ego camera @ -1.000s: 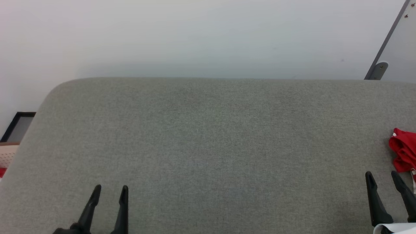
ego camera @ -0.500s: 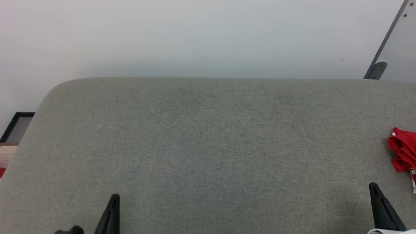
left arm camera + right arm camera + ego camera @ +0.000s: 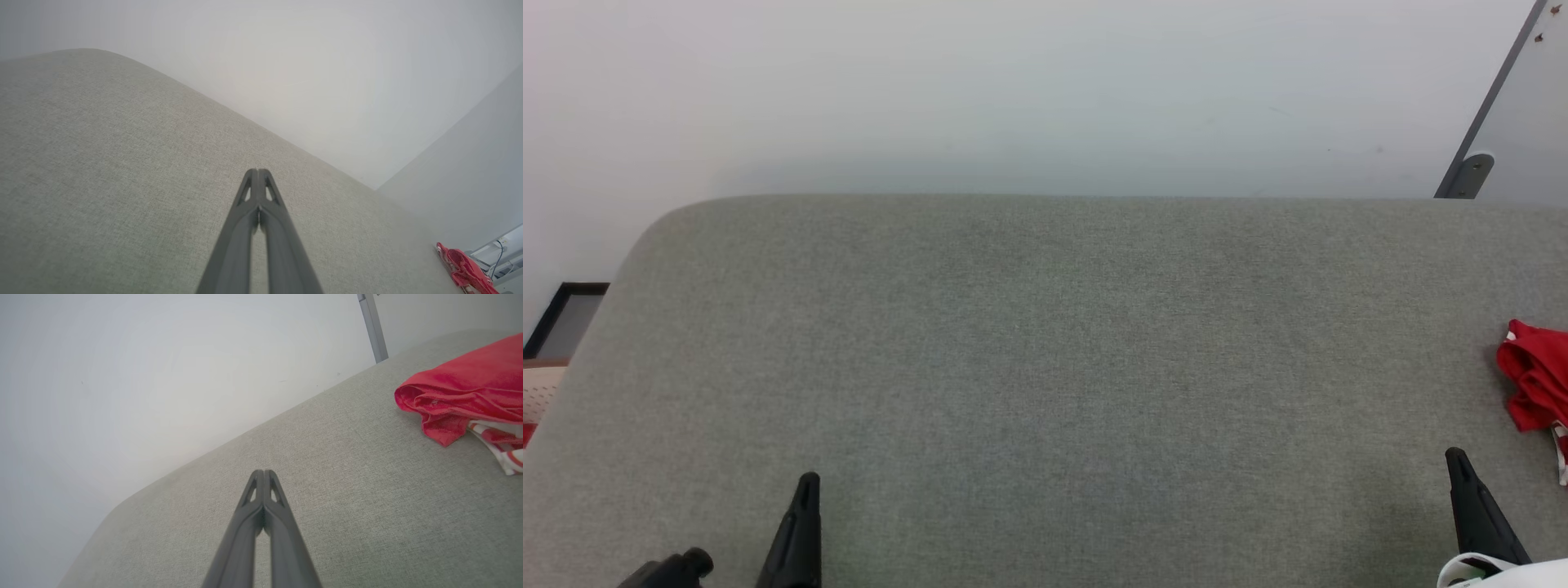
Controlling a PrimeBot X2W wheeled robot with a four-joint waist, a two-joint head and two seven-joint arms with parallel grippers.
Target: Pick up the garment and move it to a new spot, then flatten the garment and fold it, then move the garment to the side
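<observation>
While left gripper (image 3: 806, 483) aims forward, right gripper (image 3: 1454, 457) matches.

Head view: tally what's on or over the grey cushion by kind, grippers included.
Clothing: 1, the red garment, crumpled at the right edge
Grippers: 2, the left gripper and the right gripper, both shut
Total: 3

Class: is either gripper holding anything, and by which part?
Nothing is held: left gripper and right gripper are shut empty; the garment lies apart.
</observation>
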